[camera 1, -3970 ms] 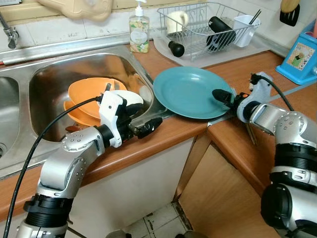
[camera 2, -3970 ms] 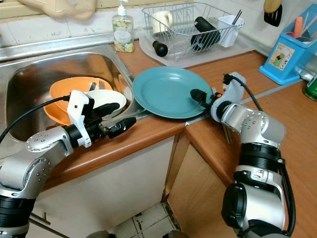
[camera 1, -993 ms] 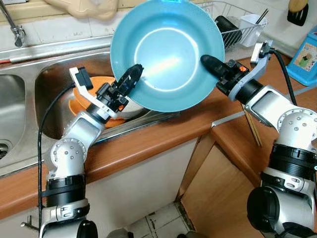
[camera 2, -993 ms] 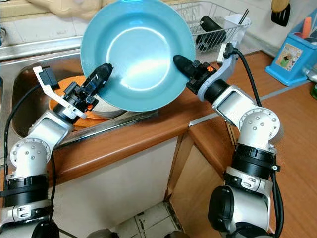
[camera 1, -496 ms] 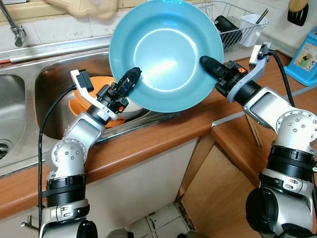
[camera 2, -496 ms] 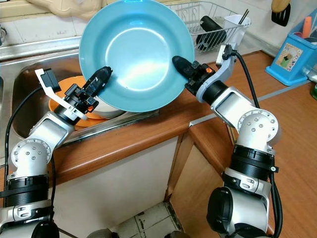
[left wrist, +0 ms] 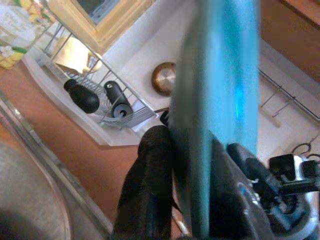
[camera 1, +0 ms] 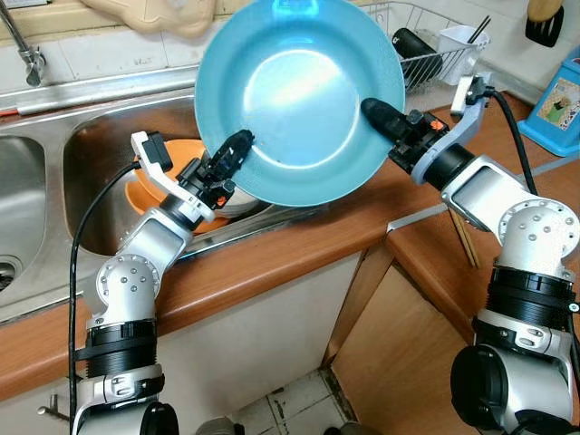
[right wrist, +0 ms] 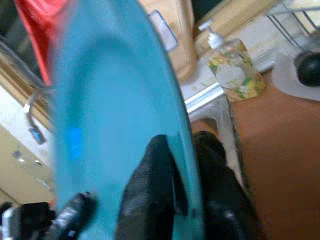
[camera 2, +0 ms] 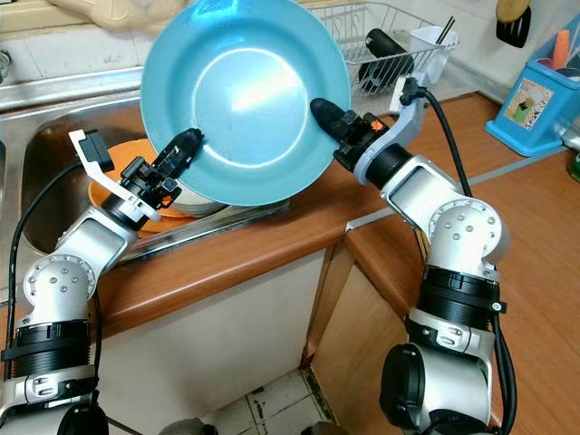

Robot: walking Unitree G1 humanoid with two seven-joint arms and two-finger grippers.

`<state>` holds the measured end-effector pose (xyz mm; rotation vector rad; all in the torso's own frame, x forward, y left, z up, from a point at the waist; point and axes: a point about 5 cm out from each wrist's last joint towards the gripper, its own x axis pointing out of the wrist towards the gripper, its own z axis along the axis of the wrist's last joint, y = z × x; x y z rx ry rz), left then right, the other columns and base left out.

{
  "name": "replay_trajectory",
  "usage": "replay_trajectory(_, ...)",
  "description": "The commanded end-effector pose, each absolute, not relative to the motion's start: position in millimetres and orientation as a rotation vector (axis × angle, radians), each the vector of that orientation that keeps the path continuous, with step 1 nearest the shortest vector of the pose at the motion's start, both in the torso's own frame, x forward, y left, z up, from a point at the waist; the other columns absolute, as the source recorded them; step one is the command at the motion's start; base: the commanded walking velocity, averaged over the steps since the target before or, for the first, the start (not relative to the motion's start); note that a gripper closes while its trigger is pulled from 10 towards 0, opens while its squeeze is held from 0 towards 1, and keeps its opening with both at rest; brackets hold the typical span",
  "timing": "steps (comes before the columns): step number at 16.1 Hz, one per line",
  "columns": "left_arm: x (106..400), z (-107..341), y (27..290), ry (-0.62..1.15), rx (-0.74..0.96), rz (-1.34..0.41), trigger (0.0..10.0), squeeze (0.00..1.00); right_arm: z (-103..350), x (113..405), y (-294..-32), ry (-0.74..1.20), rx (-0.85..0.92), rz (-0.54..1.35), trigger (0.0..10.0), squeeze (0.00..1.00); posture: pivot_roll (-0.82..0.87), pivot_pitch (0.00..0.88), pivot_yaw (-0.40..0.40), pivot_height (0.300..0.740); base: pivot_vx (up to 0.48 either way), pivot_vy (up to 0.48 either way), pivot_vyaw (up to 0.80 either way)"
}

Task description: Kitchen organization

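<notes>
A large teal plate [camera 1: 299, 95] is held up in the air above the sink's right edge, its face turned toward me. My left gripper [camera 1: 237, 145] is shut on its lower left rim, and my right gripper [camera 1: 373, 111] is shut on its right rim. In both wrist views the black fingers [left wrist: 150, 185] [right wrist: 155, 190] clamp the teal rim between them. Below the plate, orange bowls [camera 1: 149, 186] and a white dish [camera 1: 237, 204] lie stacked in the steel sink [camera 1: 100, 145].
A wire dish rack [camera 1: 426, 54] with a black bottle and a white cup of utensils stands at the back right. A blue holder [camera 1: 562, 100] sits on the far right counter. A tap [camera 1: 23, 45] rises at the back left. Chopsticks [camera 1: 464, 240] lie on the counter by my right arm.
Four seconds ago the plate lay flat on the counter with only my right gripper on it. Now both grippers hold it raised, and over the last second it has drifted slightly left and up.
</notes>
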<state>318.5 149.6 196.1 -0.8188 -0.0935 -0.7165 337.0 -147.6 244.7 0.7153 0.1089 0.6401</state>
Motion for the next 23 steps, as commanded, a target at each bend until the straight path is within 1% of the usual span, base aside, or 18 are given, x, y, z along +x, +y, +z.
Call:
replay_trajectory(1, 318.9, 211.8, 145.9, -0.158, -0.819, -0.764, 0.0, 0.0, 241.8, 337.9, -153.3, 0.106, 0.699, 0.596, 10.0, 1.0, -0.15, 0.0, 0.021, 0.74, 0.0, 0.0, 0.0)
replay_trajectory(2, 320.6, 214.2, 149.8, -0.176, -0.84, -0.739, 0.0, 0.0, 241.4, 338.6, -155.0, 0.106, 0.676, 0.58, 10.0, 1.0, -0.15, 0.0, 0.019, 0.74, 0.0, 0.0, 0.0)
replay_trajectory(3, 323.1, 217.4, 155.4, -0.2, -0.864, -0.706, 0.0, 0.0, 240.8, 339.0, -156.0, 0.109, 0.65, 0.573, 10.0, 0.0, -0.15, 0.0, 0.019, 0.74, 0.0, 0.0, 0.0)
replay_trajectory(5, 327.3, 221.2, 169.9, -0.233, -0.87, -0.632, 0.0, 0.0, 240.6, 337.4, -155.2, 0.106, 0.589, 0.592, 10.0, 0.0, -0.15, 0.0, 0.015, 0.74, 0.0, 0.0, 0.0)
replay_trajectory(7, 329.3, 221.8, 181.1, -0.244, -0.851, -0.578, 0.0, 0.0, 240.7, 336.0, -153.5, 0.104, 0.555, 0.607, 10.0, 0.0, -0.15, 0.0, 0.013, 0.74, 0.0, 0.0, 0.0)
replay_trajectory(9, 331.1, 220.8, 193.8, -0.247, -0.817, -0.514, 0.0, 0.0, 240.9, 333.6, -150.9, 0.097, 0.485, 0.628, 10.0, 0.0, -0.15, 0.0, 0.013, 0.74, 0.0, 0.0, 0.0)
replay_trajectory(10, 331.4, 219.0, 201.8, -0.242, -0.789, -0.479, 0.0, 0.0, 240.5, 332.2, -149.7, 0.091, 0.439, 0.635, 10.0, 0.0, -0.14, 0.0, 0.012, 0.74, 0.0, 0.0, 0.0)
replay_trajectory(11, 332.4, 213.4, 215.9, -0.217, -0.732, -0.411, 0.0, 0.0, 238.9, 329.5, -147.4, 0.087, 0.332, 0.651, 10.0, 0.0, -0.15, 0.0, 0.011, 0.74, 0.0, 0.0, 0.0)
replay_trajectory(14, 333.6, 208.5, 226.9, -0.196, -0.695, -0.344, 0.0, 0.0, 235.4, 326.3, -144.5, 0.097, 0.237, 0.67, 10.0, 0.0, -0.15, 0.0, 0.011, 0.74, 0.0, 0.0, 0.0)
replay_trajectory(16, 339.9, 189.2, 248.7, -0.074, -0.584, -0.108, 0.0, 0.0, 220.5, 314.8, -132.9, 0.151, 0.019, 0.758, 10.0, 0.0, -0.15, 0.0, 0.008, 0.74, 0.0, 0.0, 0.0)
replay_trajectory(18, 341.8, 184.9, 251.2, -0.038, -0.541, -0.063, 0.0, 0.0, 216.5, 312.1, -130.0, 0.161, -0.035, 0.782, 10.0, 0.0, -0.15, 0.0, 0.008, 0.74, 0.0, 0.0, 0.0)
replay_trajectory(20, 347.5, 177.6, 250.9, 0.025, -0.457, -0.002, 0.0, 0.0, 208.4, 305.5, -123.1, 0.18, -0.148, 0.844, 10.0, 0.0, -0.15, 0.0, 0.007, 0.74, 0.0, 0.0, 0.0)
replay_trajectory(21, 347.5, 177.6, 250.9, 0.025, -0.457, -0.002, 0.0, 0.0, 208.4, 305.5, -123.1, 0.18, -0.148, 0.844, 10.0, 0.0, -0.15, 0.0, 0.007, 0.74, 0.0, 0.0, 0.0)
replay_trajectory(23, 352.6, 169.2, 248.5, 0.084, -0.412, 0.037, 0.0, 0.0, 203.7, 301.1, -120.4, 0.196, -0.208, 0.876, 10.0, 0.0, -0.15, 0.0, 0.009, 0.74, 0.0, 0.0, 0.0)
